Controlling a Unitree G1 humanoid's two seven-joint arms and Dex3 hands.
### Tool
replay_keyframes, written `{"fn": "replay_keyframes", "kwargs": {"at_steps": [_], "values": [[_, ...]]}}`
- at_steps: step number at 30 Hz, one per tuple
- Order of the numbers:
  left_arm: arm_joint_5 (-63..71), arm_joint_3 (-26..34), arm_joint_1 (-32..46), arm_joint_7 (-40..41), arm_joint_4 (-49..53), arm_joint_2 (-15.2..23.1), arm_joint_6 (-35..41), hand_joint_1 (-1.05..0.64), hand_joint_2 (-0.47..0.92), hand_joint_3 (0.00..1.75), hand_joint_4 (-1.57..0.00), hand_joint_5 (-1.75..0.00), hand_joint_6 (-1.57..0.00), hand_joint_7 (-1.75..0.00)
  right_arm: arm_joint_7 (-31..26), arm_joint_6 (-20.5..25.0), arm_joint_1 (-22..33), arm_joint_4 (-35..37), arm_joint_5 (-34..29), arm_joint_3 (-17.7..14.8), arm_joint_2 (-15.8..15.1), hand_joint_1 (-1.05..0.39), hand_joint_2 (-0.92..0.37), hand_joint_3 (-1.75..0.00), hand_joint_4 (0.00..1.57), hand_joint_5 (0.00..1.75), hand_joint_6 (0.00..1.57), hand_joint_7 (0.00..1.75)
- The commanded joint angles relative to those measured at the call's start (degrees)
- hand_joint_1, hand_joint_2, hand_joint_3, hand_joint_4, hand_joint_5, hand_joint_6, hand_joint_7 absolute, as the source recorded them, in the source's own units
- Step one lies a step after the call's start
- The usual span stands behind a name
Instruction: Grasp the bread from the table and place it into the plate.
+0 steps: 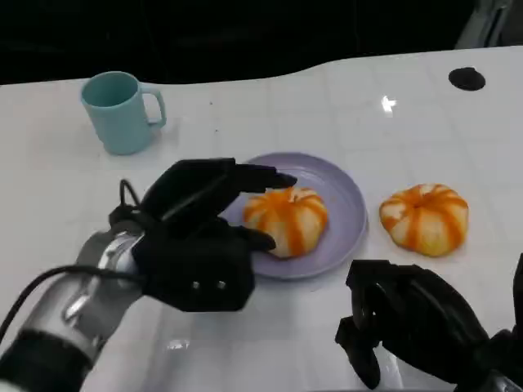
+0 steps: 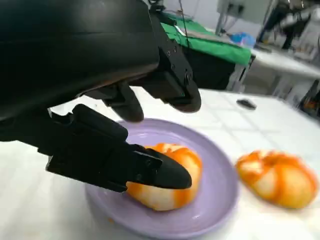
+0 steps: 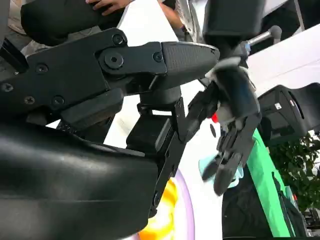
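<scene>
An orange-and-white striped bread lies on the lilac plate. My left hand hovers at the plate's left side. Its fingers are spread above the bread and its thumb hovers over the bread's near side, without gripping it. A second striped bread sits on the table right of the plate. My right hand hovers at the front right, holding nothing, a short way in front of that second bread.
A teal mug stands at the back left of the white table. A small black disc lies at the far right. The table's dark far edge runs behind them. A person's hand shows beside the table.
</scene>
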Motion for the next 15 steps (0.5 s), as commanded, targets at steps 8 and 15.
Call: {"fn": "replay_keyframes", "kwargs": {"at_steps": [8, 15], "values": [[-30.69, 9.91, 17.06, -15.89, -20.79, -3.98, 10.74, -0.59, 0.92, 0.22, -0.56, -1.74, -0.44, -1.68, -0.76, 0.93, 0.08, -1.32, 0.31, -0.50, -0.53, -0.91, -0.92, -0.36, 1.30, 1.57, 1.11, 1.50], [-38.85, 12.13, 23.81, -18.56, -28.68, -4.84, 18.20, -0.67, 0.92, 0.26, -0.60, -1.75, -0.45, -1.75, -0.30, 0.95, -0.29, -0.84, 0.65, -0.71, -0.55, -0.91, -0.92, -0.36, 1.29, 1.58, 1.11, 1.52]]}}
